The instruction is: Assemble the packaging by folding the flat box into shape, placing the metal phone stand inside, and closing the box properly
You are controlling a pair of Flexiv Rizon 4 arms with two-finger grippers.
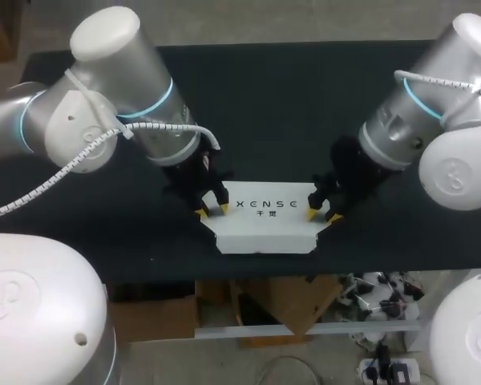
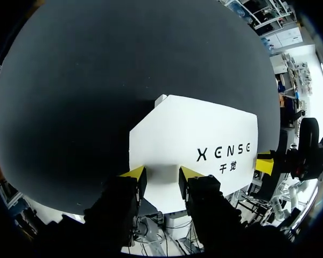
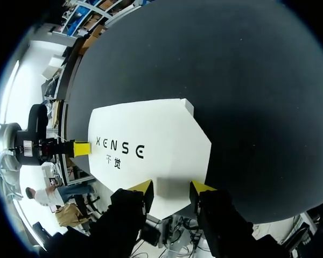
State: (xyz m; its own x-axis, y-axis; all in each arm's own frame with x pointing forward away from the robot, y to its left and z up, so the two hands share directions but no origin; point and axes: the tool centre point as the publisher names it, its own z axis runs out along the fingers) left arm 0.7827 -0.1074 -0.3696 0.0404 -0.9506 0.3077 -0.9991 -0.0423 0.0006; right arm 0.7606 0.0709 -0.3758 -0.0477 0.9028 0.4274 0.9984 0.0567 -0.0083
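Observation:
A flat white box point(image 1: 264, 228) with dark lettering lies near the front edge of the black table point(image 1: 305, 104). My left gripper point(image 1: 212, 212) stands over the box's left end, fingers apart. In the left wrist view the box point(image 2: 199, 134) runs ahead of that gripper point(image 2: 162, 176), with a white flap between the open yellow tips. My right gripper point(image 1: 321, 215) is at the box's right end, also open. In the right wrist view the box point(image 3: 151, 140) shows its edge between that gripper's point(image 3: 172, 189) tips. No metal phone stand is in view.
The table's front edge point(image 1: 264, 273) runs just below the box, close to both grippers. Bare black cloth stretches behind the box to the far edge. Each wrist view shows the other arm's yellow fingertip point(image 2: 265, 164) point(image 3: 81, 148) at the box's opposite end.

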